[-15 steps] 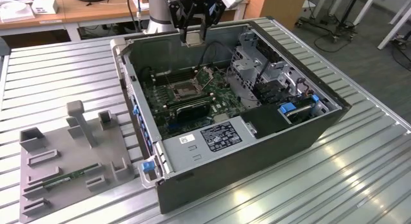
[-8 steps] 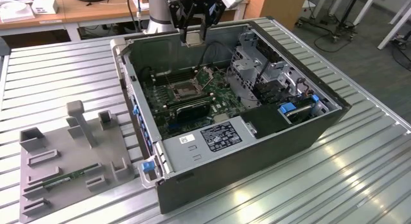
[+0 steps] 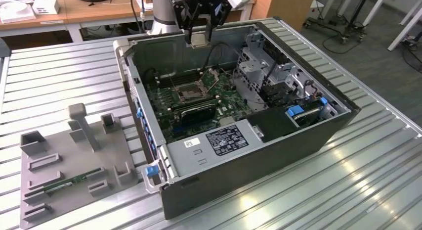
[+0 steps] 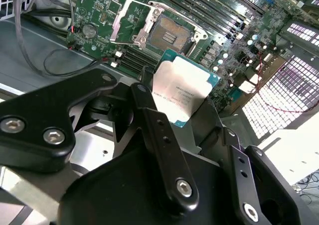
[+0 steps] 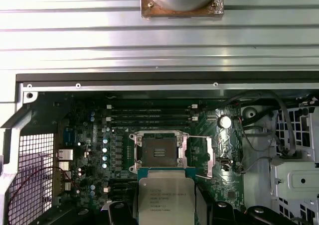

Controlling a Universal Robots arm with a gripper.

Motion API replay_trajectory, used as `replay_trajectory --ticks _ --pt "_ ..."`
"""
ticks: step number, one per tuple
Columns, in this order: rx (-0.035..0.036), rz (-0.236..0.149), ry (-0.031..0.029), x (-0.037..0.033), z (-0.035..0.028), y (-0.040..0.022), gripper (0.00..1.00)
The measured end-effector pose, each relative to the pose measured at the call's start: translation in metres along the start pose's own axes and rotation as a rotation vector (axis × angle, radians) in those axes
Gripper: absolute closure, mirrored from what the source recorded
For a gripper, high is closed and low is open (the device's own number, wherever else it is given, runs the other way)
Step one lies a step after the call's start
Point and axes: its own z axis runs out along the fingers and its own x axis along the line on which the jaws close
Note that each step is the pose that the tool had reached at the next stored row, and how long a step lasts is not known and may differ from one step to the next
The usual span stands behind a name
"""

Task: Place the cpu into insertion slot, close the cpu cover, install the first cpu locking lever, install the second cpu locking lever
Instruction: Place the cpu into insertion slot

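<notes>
Currently the jaws are pinching the cpu (image 4: 182, 93) by two opposite edges, metal top facing the second wrist view's camera. The gripper (image 3: 197, 36) hangs in the air over the open computer case (image 3: 264, 156), near the case wall at the top of the exterior view, so the chip is clear of the board. Below it, the insertion slot (image 5: 159, 152) lies bare, its dark middle exposed and nothing seated in it. The cpu cover (image 4: 130, 23) stands swung up off one side of the socket. Long memory slots (image 5: 149, 116) run beside the socket on the green motherboard (image 5: 99, 135). Outside the case, a grey fixture tray (image 3: 66, 161) rests on the slatted metal table (image 3: 369, 180), carrying a green memory stick (image 3: 69, 183).
</notes>
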Motion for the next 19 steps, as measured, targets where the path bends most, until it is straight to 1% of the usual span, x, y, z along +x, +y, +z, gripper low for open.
replay_trajectory --ticks 2,4,5,6,13,14,16,19 --pt "-0.0003 0.014 -0.0013 0.0 0.0003 0.0 0.45" --pt "-0.0009 0.045 -0.0041 0.0 0.0006 -0.0001 0.45" --pt "-0.0013 0.067 -0.006 0.0 0.0009 -0.0001 0.45" --pt "-0.002 0.102 -0.0092 0.0 0.0013 -0.0001 0.45" --pt "-0.0044 0.229 -0.0206 -0.0001 0.0027 -0.0003 0.45" --pt "-0.0047 0.243 -0.0218 -0.0001 0.0028 -0.0003 0.45" --pt "-0.005 0.255 -0.0227 -0.0001 0.0029 -0.0003 0.45" --pt "-0.005 0.255 -0.0229 -0.0001 0.0029 -0.0003 0.45"
